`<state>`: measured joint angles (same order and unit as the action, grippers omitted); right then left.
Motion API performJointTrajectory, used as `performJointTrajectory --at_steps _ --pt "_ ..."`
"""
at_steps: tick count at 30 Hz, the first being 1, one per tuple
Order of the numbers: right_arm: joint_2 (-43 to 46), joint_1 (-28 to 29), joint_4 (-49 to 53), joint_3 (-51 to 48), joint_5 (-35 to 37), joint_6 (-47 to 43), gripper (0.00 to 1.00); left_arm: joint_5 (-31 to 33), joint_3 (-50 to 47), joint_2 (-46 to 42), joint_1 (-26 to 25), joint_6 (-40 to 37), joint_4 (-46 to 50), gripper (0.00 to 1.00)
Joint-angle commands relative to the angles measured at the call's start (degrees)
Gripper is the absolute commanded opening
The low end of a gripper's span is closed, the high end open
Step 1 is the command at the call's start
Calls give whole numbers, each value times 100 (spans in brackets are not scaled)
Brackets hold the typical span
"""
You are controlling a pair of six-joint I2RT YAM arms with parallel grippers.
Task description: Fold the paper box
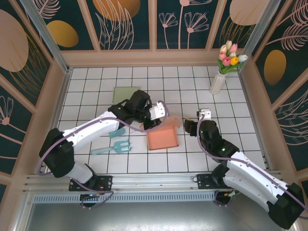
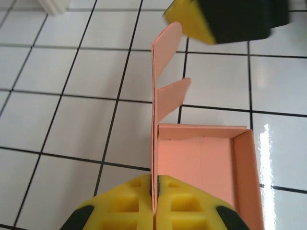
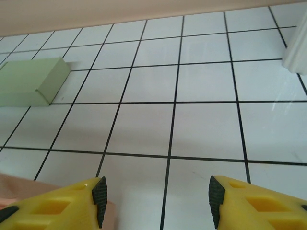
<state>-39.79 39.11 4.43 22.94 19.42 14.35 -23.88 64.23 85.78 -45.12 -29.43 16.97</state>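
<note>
Left gripper (image 2: 154, 192) clamped tight on the upright side flap of the paper box (image 2: 201, 165), its tray held above the worktop (image 2: 57, 120) just ahead; right gripper (image 3: 156, 203) spread, empty, box at its left; card looks light, easily creased, so pinch flaps near folds.

Ahead of the right gripper (image 3: 157, 199), bare tile (image 3: 201, 129) is left free between its parted jaws; a green box (image 3: 29, 81) is set far left, a vase (image 3: 298, 43) far right. Ahead of the left gripper (image 2: 154, 194), passage is barred by the paper box (image 2: 201, 163) wall and the right gripper.
</note>
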Motion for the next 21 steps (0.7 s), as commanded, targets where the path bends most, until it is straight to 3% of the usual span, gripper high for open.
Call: performJointTrajectory --at_steps 1,8,15,21 --pt "41 -112 -507 -107 -821 -749 59 -459 -276 -514 -5 -630 -173 0" --pt "51 -139 -1281 -321 -2925 -1150 53 -711 -603 -982 -5 -678 -414 0" --pt "64 -140 -1462 -337 -3692 -1258 47 -468 -491 -864 -5 -712 -345 0" --pt "-16 -141 -1597 -352 -3856 -1342 42 -988 -502 -950 -1 -798 -221 0"
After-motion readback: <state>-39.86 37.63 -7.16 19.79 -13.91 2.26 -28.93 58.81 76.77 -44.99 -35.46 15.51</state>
